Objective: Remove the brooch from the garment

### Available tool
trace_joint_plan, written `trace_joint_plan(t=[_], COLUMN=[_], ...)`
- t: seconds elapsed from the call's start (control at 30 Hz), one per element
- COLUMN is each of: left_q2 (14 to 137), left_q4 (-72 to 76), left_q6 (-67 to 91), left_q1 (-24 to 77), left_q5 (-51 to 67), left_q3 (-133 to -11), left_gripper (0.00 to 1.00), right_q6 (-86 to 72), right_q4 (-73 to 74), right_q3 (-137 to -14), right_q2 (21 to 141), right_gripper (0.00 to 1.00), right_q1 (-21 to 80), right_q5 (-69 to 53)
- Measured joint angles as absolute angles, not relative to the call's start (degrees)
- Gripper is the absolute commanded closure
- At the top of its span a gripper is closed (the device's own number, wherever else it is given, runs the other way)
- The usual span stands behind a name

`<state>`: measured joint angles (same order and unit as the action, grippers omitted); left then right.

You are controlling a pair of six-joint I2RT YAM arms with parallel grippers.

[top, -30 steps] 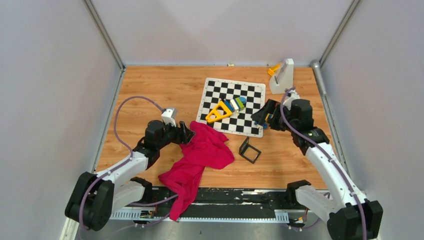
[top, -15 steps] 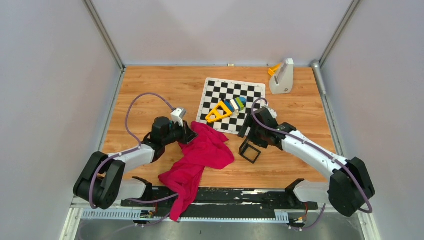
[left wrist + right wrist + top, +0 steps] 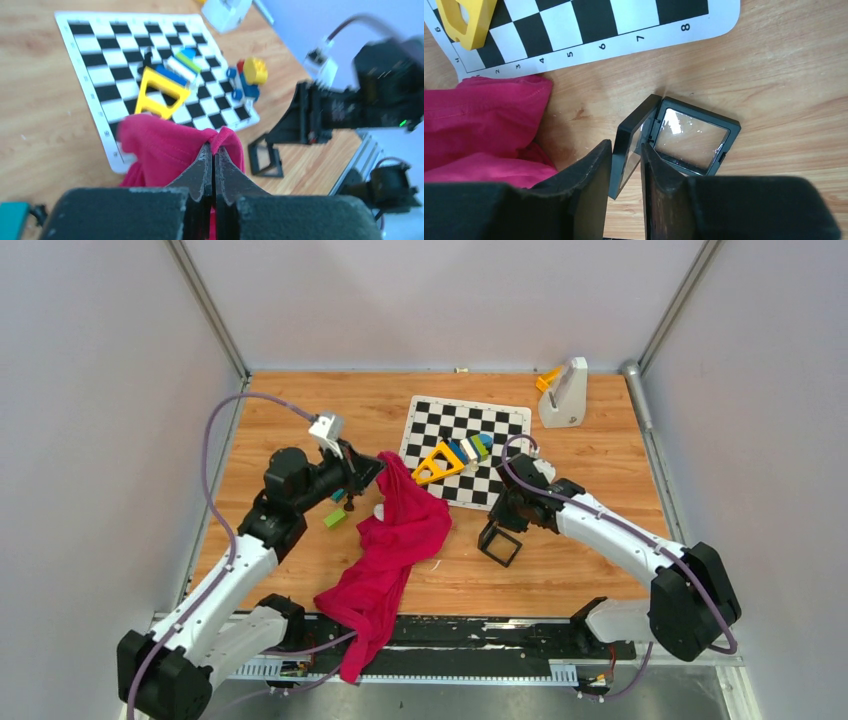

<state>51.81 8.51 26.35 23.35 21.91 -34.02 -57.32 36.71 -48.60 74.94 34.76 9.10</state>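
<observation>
- Top external view had the garment [image 3: 395, 540] bunched up just left of centre, with its lower end trailing over the near edge of the table [image 3: 300, 410] at the bottom.
- Brooch: honestly couldn't pick it out in any view, either hidden or too small to tell.
- Left gripper [image 3: 214, 150] was clamped tight on the garment's top corner, with a little knot of pink cloth pinched right at the fingertips.
- Right gripper [image 3: 625, 150] was just right of the cloth, gap narrow, one finger on each side of the raised flap of a black square frame [image 3: 696, 137]. Couldn't tell if it was actually squeezing.
- That frame sat on the wood near the garment's right edge, just below the chequered board [image 3: 500, 430].
- Board was upper centre, with a yellow triangle block [image 3: 438, 462] and a few other coloured blocks on it.
- Green block [image 3: 334, 518] lay on the wood left of the garment.
</observation>
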Motion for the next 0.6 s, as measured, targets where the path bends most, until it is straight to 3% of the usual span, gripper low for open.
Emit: trace_joint_plan(t=[0.07, 0.3, 0.6], left_q2=[51.4, 55.8, 66.6], left_q4=[3.2, -14.7, -31.2], left_q6=[26.5, 23.1, 17.3], left_q1=[23.4, 23.4, 23.3], left_q5=[20.7, 17.2, 12.3], left_q3=[-40.8, -68.0, -96.1], left_gripper=[1.0, 1.0, 1.0], right_q6=[-57.3, -56.8, -53.6], right_q4=[36.8, 37.8, 40.1], right_q3=[-48.9, -49.2, -49.2], right_q2=[74.9, 74.0, 66.3], right_gripper=[0.82, 0.91, 0.87], right_q1=[34.8, 33.0, 26.5], right_q5=[9.1, 9.4, 10.9])
